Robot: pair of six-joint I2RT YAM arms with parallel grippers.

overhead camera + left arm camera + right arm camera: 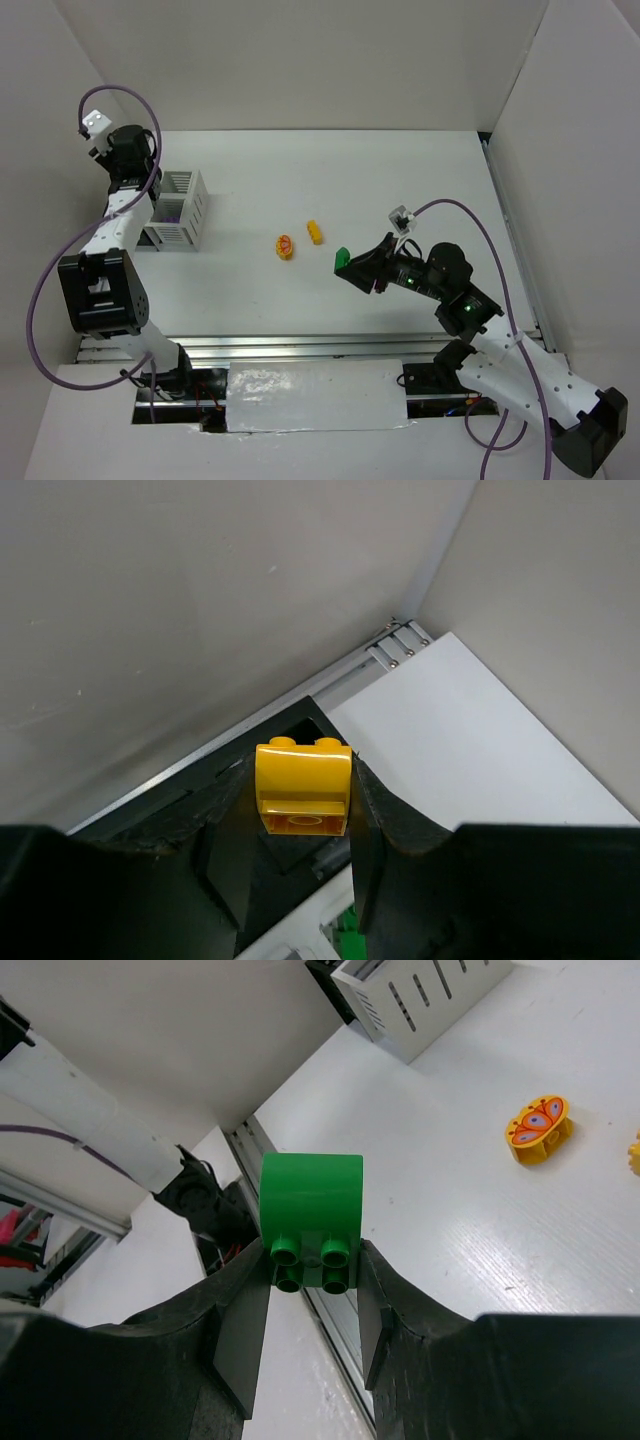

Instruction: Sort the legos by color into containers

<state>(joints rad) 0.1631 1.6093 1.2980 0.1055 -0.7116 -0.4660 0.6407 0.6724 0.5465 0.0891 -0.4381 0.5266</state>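
Left wrist: left gripper (300, 815) clamping yellow brick (302, 780). Right wrist: right gripper (312, 1295) pinching green brick (310, 1200), studs facing camera; white bin (420, 1000) sitting well ahead.

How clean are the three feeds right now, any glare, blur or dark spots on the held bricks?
Top external: even soft light, faint shadows, mild sheen only on the silvery strip. Left wrist: yellow brick sharp and well lit, left gripper nearly black, little detail. Right wrist: green brick sharp, right gripper equally dark, table bright, grain still readable.
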